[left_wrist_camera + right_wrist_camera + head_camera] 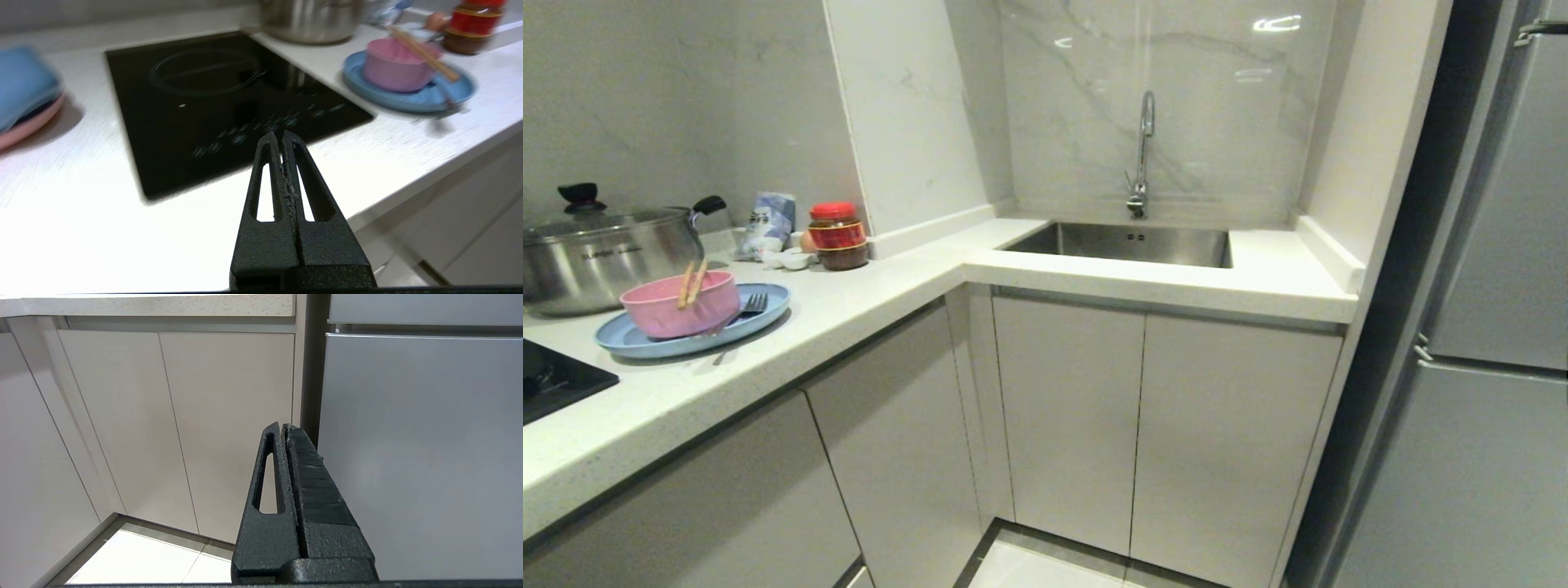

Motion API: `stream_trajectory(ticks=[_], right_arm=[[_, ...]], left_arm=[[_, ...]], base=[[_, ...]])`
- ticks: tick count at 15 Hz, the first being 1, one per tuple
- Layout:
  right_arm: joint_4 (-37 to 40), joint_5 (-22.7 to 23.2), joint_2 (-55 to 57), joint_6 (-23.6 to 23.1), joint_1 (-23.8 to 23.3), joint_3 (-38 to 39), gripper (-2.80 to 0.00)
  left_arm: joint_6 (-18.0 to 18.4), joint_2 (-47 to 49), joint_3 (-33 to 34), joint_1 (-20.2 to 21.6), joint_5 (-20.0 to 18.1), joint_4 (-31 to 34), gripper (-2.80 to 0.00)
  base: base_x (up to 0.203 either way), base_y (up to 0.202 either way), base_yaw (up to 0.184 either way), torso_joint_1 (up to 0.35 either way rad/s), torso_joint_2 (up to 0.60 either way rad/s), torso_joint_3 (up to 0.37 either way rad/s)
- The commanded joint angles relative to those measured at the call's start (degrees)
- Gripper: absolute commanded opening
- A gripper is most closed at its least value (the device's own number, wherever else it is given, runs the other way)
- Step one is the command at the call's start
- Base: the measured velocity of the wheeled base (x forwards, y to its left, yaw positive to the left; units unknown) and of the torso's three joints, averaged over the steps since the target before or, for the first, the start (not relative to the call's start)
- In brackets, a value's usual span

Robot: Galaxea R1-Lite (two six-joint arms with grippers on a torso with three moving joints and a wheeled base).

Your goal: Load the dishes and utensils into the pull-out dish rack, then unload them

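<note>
Presently we find the pink bowl [680, 305], chopsticks [692, 282] and fork [745, 309] stacked on the blue plate [629, 340], far left on the counter [866, 298], likely for carrying; left gripper [282, 136] closed, empty, above the cooktop [196, 102]; right gripper [282, 426] closed, parked by the cabinets [179, 416].

Our left hand [282, 136] is pressed fully closed, its two black slotted fingers [267, 179] meeting along their whole length with nothing gripped between them, and it reaches out level above the front of the table. Our right hand [282, 426] is closed tight too, fingers [269, 473] flat against each other and empty, hanging low below the table's edge. Neither of our arms shows in the head view, so each hand is seen only from its own wrist.
</note>
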Motion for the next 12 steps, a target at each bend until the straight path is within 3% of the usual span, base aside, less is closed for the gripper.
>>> stream_trajectory(ticks=[1, 5, 8, 9, 12], right_arm=[[-0.1, 0.0, 0.0, 0.0, 0.0, 1.5, -2.80], [-0.1, 0.0, 0.0, 0.0, 0.0, 1.5, -2.80], [-0.1, 0.0, 0.0, 0.0, 0.0, 1.5, -2.80], [-0.1, 0.0, 0.0, 0.0, 0.0, 1.5, -2.80], [-0.1, 0.0, 0.0, 0.0, 0.0, 1.5, -2.80]], left_arm=[[1.0, -9.0, 7.0, 3.8, -1.7, 0.1, -2.80], [6.7, -21.2, 18.4, 5.2, -9.8, -4.9, -2.80], [10.3, -29.4, 24.2, 4.1, -24.3, -9.0, -2.80], [10.6, -32.4, 26.4, 3.9, -30.9, -9.4, -2.80], [5.5, -33.7, 35.0, 3.6, -45.9, -12.2, -2.80]], base=[[0.000, 0.000, 0.000, 0.000, 0.00, 0.000], [0.000, 0.000, 0.000, 0.000, 0.00, 0.000], [0.000, 0.000, 0.000, 0.000, 0.00, 0.000], [0.000, 0.000, 0.000, 0.000, 0.00, 0.000], [0.000, 0.000, 0.000, 0.000, 0.00, 0.000]])
